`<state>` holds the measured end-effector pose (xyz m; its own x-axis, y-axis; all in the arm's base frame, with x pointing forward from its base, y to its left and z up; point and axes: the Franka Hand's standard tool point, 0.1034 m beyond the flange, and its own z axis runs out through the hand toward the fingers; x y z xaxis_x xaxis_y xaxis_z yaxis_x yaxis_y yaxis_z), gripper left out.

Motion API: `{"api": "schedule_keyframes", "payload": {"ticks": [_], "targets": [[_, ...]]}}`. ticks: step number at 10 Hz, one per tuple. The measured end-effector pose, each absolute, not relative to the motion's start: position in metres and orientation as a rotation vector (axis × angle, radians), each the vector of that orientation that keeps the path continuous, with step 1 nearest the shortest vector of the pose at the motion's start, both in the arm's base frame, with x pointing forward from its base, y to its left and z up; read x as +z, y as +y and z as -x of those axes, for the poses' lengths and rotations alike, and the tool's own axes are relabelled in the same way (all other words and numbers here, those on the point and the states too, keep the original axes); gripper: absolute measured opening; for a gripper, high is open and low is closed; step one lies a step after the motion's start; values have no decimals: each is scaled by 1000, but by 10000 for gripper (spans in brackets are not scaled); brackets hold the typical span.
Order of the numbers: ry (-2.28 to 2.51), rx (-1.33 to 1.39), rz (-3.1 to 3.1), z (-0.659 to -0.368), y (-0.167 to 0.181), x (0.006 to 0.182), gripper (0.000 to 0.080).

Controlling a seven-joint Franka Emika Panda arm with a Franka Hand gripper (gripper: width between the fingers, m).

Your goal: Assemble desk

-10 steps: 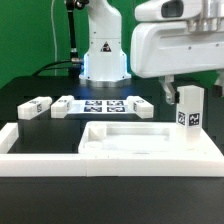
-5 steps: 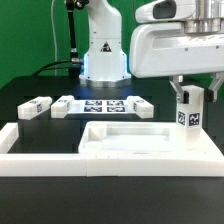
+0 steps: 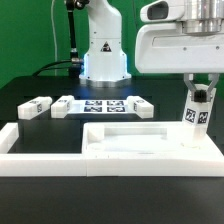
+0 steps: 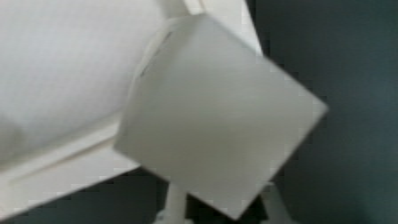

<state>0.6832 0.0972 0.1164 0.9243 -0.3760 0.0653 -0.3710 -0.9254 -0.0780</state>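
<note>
The white desk top (image 3: 140, 141) lies on the black table, rim up, behind the front border bar. My gripper (image 3: 198, 94) is shut and empty; a white leg (image 3: 196, 112) is on end with its tag facing the camera, over the top's corner at the exterior view's right. The leg touches the top. In the wrist view the leg (image 4: 222, 120) fills the middle as a diamond-shaped end at my fingertips (image 4: 176, 206), beside the desk top (image 4: 71, 80). Three more legs lie further back (image 3: 33, 107), (image 3: 65, 104), (image 3: 140, 103).
The marker board (image 3: 103, 106) lies flat between the loose legs. Long white border bars (image 3: 100, 163) run along the front and up the exterior view's left side. The robot base (image 3: 103, 55) stands behind the board.
My gripper has closed, and the leg now leans. The desk top has shifted a little; the other parts have not moved.
</note>
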Motion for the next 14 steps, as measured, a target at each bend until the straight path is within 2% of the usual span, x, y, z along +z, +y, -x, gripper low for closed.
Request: {"api": "schedule_keyframes", "payload": {"ticks": [2, 3, 4, 5, 6, 7, 8, 9, 10, 12, 14], "targets": [[561, -124, 3026, -683, 97, 117, 1], [199, -153, 3116, -687, 94, 120, 1], [-129, -162, 3153, -688, 95, 122, 82], [-415, -124, 3169, -691, 100, 125, 218], [-437, -140, 3166, -694, 101, 126, 218], [-429, -136, 3167, -694, 99, 125, 400], [-429, -136, 3167, -694, 99, 124, 534], [-425, -125, 3167, -692, 100, 124, 534], [-417, -69, 3164, -685, 103, 122, 626], [-444, -80, 3151, -677, 120, 120, 642], [-457, -62, 3150, -664, 125, 105, 649]]}}
